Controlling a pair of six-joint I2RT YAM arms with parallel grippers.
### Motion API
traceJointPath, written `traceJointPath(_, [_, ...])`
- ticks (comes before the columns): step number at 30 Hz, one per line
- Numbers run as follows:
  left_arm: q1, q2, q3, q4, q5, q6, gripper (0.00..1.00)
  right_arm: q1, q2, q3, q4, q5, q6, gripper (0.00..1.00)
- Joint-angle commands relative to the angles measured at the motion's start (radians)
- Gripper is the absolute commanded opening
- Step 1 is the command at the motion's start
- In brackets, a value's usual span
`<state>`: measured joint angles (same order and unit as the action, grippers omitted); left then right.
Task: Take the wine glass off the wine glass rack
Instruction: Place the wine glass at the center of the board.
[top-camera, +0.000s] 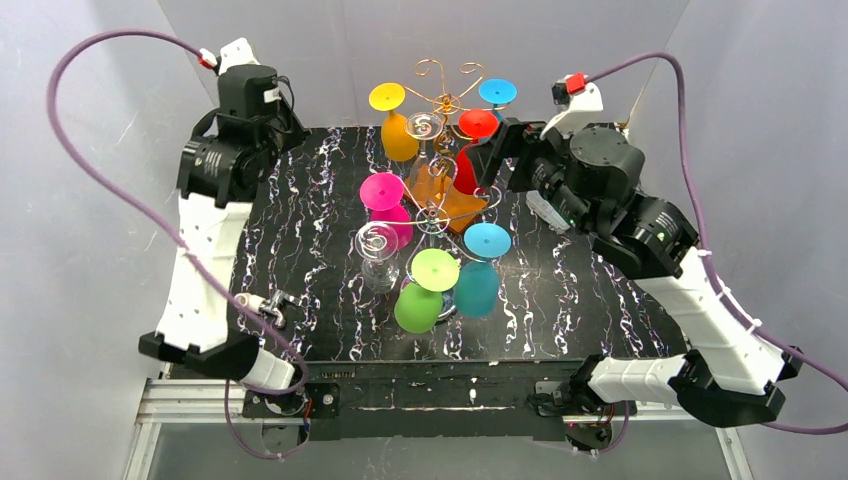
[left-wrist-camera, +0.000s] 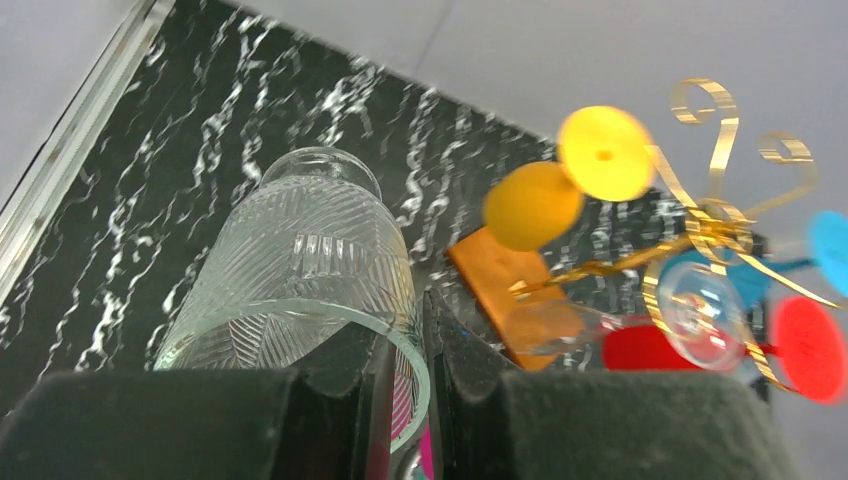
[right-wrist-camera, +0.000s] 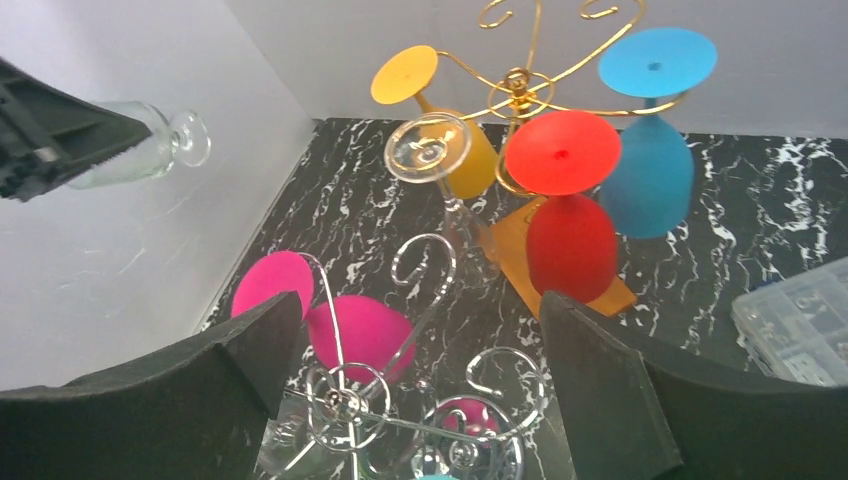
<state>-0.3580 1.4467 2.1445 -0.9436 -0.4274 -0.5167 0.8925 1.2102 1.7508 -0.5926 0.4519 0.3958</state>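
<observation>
Fingers (left-wrist-camera: 470, 385) of left gripper (left-wrist-camera: 415, 340) are clamped on the rim wall of a clear glass (left-wrist-camera: 300, 260), one pad inside the bowl and one outside. The glass is held off the gold rack (top-camera: 447, 100), out to the left over the table (top-camera: 300, 200), lying roughly on its side w/ the foot pointing away from the wrist. Removal is judged done for this glass, so the risk now sits in the carry & set-down. Only a thin edge of smooth glass is pinched, w/ most of the weight hung out beyond the pads. A quick swing or jolt could let it pivot or slip out, and a fall onto the hard table would prob. break it. Too hard a squeeze could chip the rim. At the right gripper (right-wrist-camera: 417, 305) the jaws are seen spread wide w/ nothing held, near the red glass (right-wrist-camera: 570, 245) on the gold rack and near the hooks of a silver rack (right-wrist-camera: 345, 405). If it is pushed fwd or lowered carelessly, a hanging glass could be knocked off or a light wire rack tipped, esp. as both racks are crowded
</observation>
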Motion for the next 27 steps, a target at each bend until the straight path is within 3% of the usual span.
traceJointPath(1, [0.112, 0.060, -0.046, -0.021, 0.093, -0.015, 0.00, 0.005, -0.059, -0.048, -0.018, 0.066, -0.003, 0.98])
traceJointPath(14, [0.287, 0.406, -0.108, 0.000, 0.286, -0.033, 0.00, 0.005, -0.138, -0.119, -0.040, 0.136, -0.016, 0.98])
traceJointPath(27, [0.340, 0.672, -0.018, -0.030, 0.336, -0.002, 0.00, 0.005, -0.117, -0.135, -0.028, 0.146, -0.023, 0.98])
